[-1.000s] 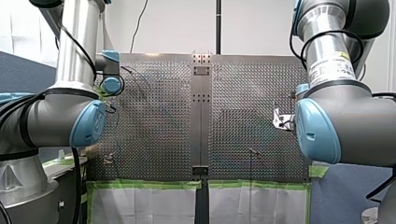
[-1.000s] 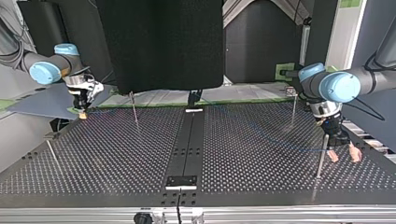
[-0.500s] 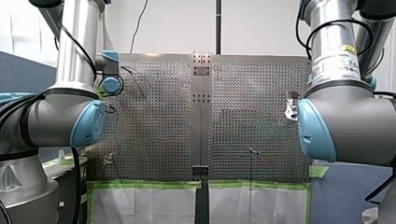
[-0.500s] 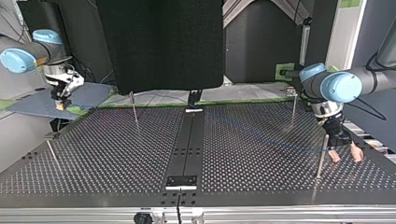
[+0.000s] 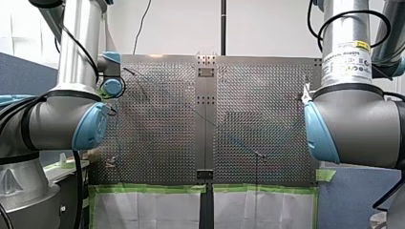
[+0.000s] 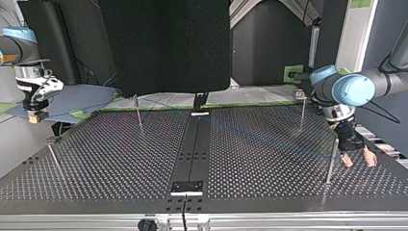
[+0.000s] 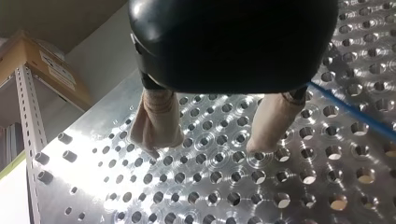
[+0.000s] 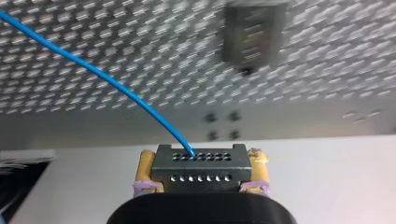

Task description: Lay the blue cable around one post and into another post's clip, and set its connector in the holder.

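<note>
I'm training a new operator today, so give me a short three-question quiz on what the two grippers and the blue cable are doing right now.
1. True or false: my left gripper is shut on the blue cable.
2. What does my right gripper hold? A) a post B) the connector C) nothing
3. Fill in: in the top view, my left gripper hangs beside a thin upright metal ____.
Key: 1 false, it is open and the cable passes beside it. 2 B. 3 post.
</note>
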Available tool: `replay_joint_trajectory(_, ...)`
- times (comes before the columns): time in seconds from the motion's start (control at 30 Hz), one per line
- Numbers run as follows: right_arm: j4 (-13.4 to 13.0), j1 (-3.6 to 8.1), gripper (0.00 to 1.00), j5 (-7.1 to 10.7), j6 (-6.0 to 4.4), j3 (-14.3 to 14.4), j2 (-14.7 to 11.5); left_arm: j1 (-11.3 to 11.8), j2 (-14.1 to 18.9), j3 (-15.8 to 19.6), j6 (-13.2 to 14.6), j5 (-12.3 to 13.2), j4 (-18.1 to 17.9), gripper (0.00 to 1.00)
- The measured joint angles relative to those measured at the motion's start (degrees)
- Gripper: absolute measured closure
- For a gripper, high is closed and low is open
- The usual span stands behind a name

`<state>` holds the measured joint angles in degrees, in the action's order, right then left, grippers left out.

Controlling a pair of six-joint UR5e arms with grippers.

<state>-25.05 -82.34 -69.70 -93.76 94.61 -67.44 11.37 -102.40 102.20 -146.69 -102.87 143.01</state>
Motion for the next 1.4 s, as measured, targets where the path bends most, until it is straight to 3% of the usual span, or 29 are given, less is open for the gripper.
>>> replay_joint_trajectory(0.1, 0.02, 0.00, 1.00, 1.53, 0.23, -0.57, -1.51, 0.08, 0.00, 0.00, 0.00, 0.00, 0.01, 0.00)
replay_joint_trajectory(0.33, -1.14, 0.42, 1.00, 5.00, -0.67, -0.95, -3.77, 0.31, 0.01, 0.00, 0.00, 0.01, 0.00, 0.00)
replay_joint_trajectory(0.57, -1.84, 0.54, 1.00, 8.35, -0.42, -1.15, -0.94, 0.58, -0.01, 0.00, 0.00, -0.01, -0.01, 0.00)
replay_joint_trajectory(0.83, -4.29, 0.35, 1.00, 9.54, 0.26, -1.21, 3.12, 0.71, 0.00, 0.00, 0.00, 0.00, 0.00, 0.00)
replay_joint_trajectory(1.13, -6.52, 0.53, 1.00, 12.59, -0.83, -2.50, 4.20, 0.86, 0.02, 0.00, 0.00, 0.00, 0.00, 0.00)
replay_joint_trajectory(1.4, -5.80, 0.07, 1.00, 13.17, -1.33, -4.91, 4.44, 0.90, 0.02, 0.01, 0.00, 0.00, 0.00, 0.00)
